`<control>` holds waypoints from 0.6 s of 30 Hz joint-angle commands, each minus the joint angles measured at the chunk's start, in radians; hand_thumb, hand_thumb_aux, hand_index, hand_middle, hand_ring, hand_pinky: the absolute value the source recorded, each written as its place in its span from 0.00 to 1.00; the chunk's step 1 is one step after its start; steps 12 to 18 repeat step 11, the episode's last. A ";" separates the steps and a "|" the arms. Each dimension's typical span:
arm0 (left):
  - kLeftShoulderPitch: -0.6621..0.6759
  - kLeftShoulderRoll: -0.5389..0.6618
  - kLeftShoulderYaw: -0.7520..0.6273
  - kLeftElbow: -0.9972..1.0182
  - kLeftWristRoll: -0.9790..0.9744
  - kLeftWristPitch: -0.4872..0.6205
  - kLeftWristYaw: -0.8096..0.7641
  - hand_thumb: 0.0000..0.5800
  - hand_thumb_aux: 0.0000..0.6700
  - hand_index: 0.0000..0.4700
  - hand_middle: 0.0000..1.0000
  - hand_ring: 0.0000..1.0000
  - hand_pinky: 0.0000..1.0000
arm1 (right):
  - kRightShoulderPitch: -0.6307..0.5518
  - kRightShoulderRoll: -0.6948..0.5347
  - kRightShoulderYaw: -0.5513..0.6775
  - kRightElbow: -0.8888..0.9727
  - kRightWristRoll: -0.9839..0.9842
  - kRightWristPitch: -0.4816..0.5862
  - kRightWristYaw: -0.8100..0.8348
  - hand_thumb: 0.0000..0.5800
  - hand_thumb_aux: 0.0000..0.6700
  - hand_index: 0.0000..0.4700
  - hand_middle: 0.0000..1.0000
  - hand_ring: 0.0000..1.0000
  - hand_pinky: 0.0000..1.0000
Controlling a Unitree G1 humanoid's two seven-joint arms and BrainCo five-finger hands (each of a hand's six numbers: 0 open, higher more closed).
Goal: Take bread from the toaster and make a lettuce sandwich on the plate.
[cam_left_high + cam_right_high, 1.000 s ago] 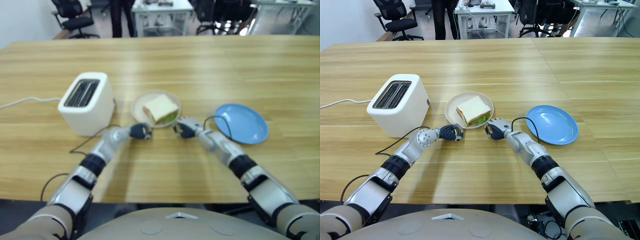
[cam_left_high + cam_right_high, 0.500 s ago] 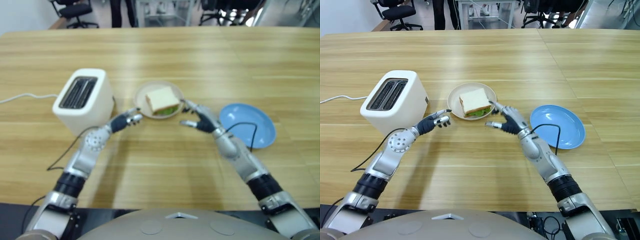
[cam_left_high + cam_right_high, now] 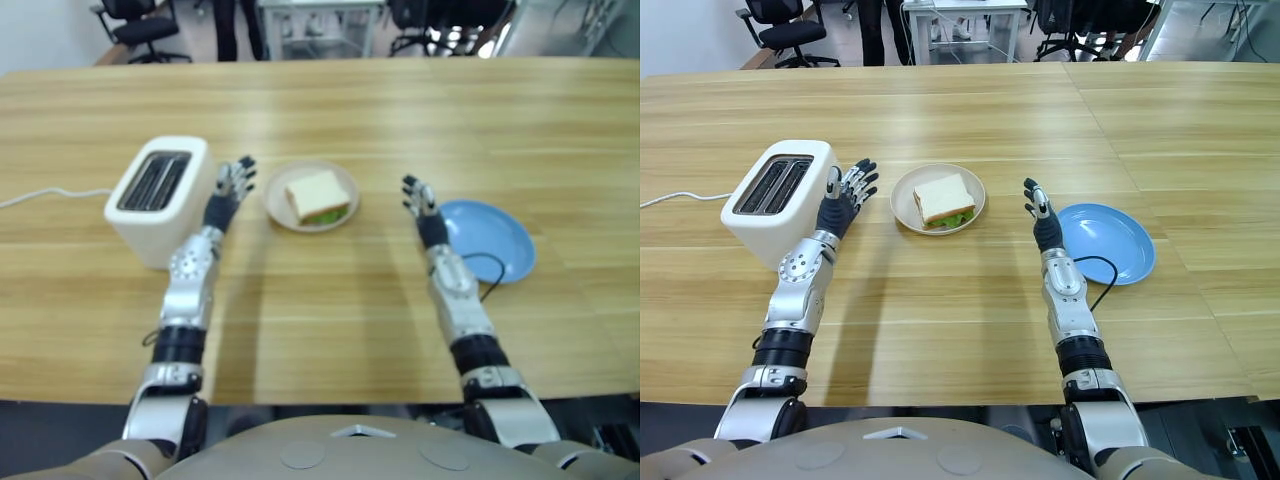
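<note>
Robot hands (image 3: 845,190) (image 3: 1037,207) higher, apart; sandwich (image 3: 943,199) green-edged

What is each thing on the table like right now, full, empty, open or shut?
toaster: upright, no bread sticking out.
sandwich: put together, lettuce peeking out under the top bread.
tan plate: holds the sandwich.
blue plate: empty.
left hand: open, holding nothing, beside the toaster.
right hand: open, holding nothing, near the blue plate.
</note>
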 commanded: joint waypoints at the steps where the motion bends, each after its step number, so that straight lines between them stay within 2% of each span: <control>1: -0.035 -0.018 0.005 0.154 0.035 -0.118 0.059 0.00 0.00 0.00 0.00 0.00 0.00 | -0.014 0.010 -0.032 0.034 0.012 -0.032 0.012 0.00 0.00 0.00 0.00 0.00 0.00; 9: -0.078 -0.020 0.006 0.309 0.042 -0.251 0.094 0.00 0.00 0.00 0.00 0.00 0.00 | -0.010 0.027 -0.066 0.025 0.018 -0.056 0.008 0.00 0.00 0.00 0.00 0.00 0.00; 18: -0.082 -0.020 0.001 0.321 0.045 -0.265 0.096 0.00 0.00 0.00 0.00 0.00 0.00 | -0.008 0.032 -0.073 0.020 0.021 -0.060 0.013 0.00 0.00 0.00 0.00 0.00 0.00</control>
